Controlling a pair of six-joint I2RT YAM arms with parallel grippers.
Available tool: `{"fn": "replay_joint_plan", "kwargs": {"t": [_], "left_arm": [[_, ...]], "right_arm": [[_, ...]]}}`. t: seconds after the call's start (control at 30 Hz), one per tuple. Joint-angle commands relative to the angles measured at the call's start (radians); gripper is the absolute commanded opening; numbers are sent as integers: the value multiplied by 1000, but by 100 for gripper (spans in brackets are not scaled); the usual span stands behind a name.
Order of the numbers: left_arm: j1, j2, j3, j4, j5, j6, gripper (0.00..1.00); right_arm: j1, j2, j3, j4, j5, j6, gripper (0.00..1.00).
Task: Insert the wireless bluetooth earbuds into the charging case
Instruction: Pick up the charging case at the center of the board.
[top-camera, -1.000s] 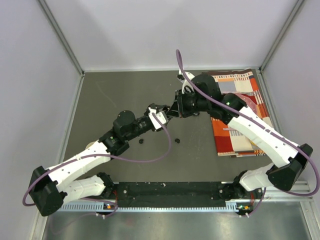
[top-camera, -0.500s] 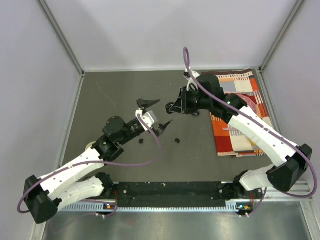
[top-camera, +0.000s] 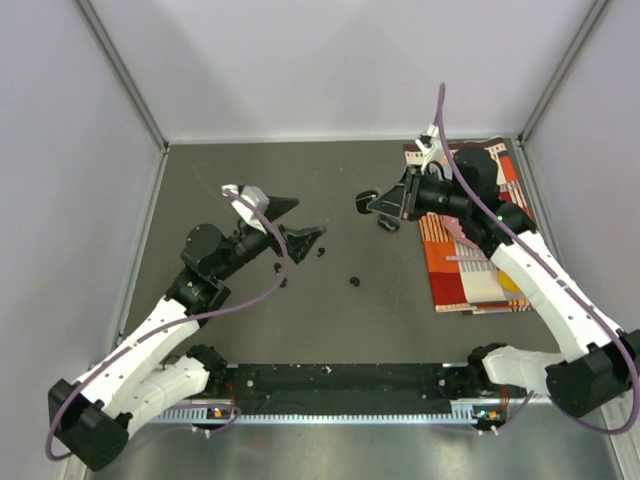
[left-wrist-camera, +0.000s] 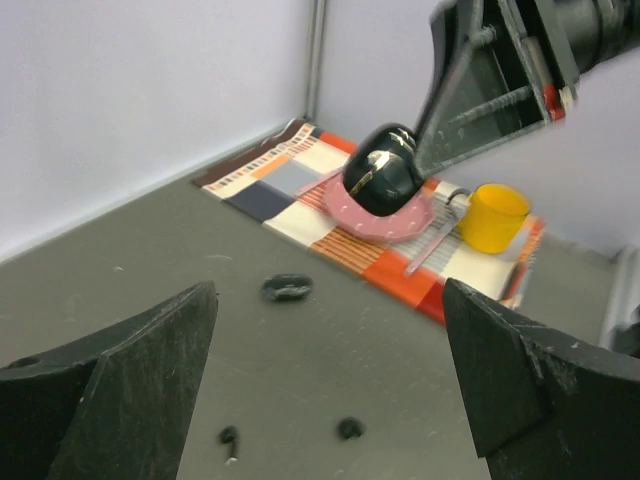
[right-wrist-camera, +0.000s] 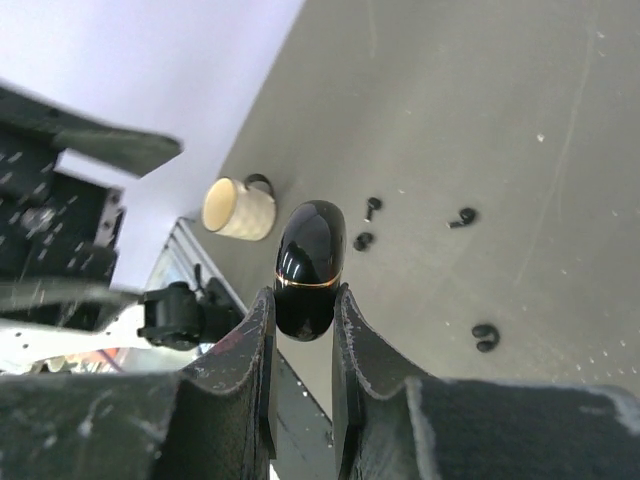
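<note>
Over the last second the two arms have parted. The left gripper (top-camera: 303, 220) has drawn back to its own side, and its fingers have gone from about half open to spread wide with nothing between them. The right arm has swung off toward the placemat (top-camera: 480, 280).

The earbuds (top-camera: 352, 280) lie loose on the tabletop (top-camera: 250, 170) as small black bits in the middle ground. Some sit just below the left fingers, and one lies on its own further right.

The right gripper (right-wrist-camera: 302, 300) has its fingers clamped on the lower part of the charging case (right-wrist-camera: 308, 268). It holds the case in the air beside the placemat's near-left edge. The case's gold seam looks shut.

The lid probably needs opening before any bud can go in, so the right arm should bring the case low and hold it still, with the seam turned toward the left fingers.

For the pick, the lone bud is the better choice. The left fingers should come straight down over it, centred, and close almost fully, since each bud is far smaller than a finger and could easily roll or skid away.
</note>
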Motion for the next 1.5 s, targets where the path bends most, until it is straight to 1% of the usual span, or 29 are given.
{"fn": "replay_joint_plan", "kwargs": {"t": [0.0,0.03,0.07,0.1,0.17,0.23,0.27,0.47,0.6,0.7,0.9,0.93,1.03,1.07,1.13,1.37,1.47], "left_arm": [[151,23,-20,335,237,-434,99],[164,37,-26,377,266,-479,99],[170,49,-26,410,276,-517,99],[174,60,-20,444,290,-565,99],[174,97,-11,526,322,-635,99],[174,138,0,611,337,-680,99],[174,153,4,637,351,-726,99],[173,247,10,829,386,-846,99],[167,290,32,910,405,-899,94],[150,317,52,933,412,-923,89],[101,368,86,936,417,-923,80],[95,377,90,932,425,-921,77],[86,384,95,910,434,-907,72],[84,382,93,906,429,-901,66],[79,380,98,898,432,-893,61],[49,380,119,843,435,-846,60],[35,391,124,837,439,-840,57]], "right_arm": [[-27,-90,-43,224,-228,33,0],[-27,-99,-61,248,-252,39,0],[-27,-119,-72,318,-278,50,0],[-27,-127,-83,354,-329,78,0],[-27,-139,-109,446,-358,110,0],[-27,-150,-129,501,-400,151,0],[-27,-154,-135,518,-406,164,0],[-25,-162,-170,661,-443,251,0],[-25,-161,-193,722,-454,294,0],[-19,-156,-202,739,-454,300,0],[-9,-156,-215,756,-434,300,0],[-7,-156,-221,761,-431,303,0],[1,-150,-221,784,-424,317,0],[5,-147,-221,784,-423,317,0],[10,-141,-219,790,-421,319,0],[27,-125,-222,804,-406,323,0],[31,-125,-228,810,-395,323,0]]}}
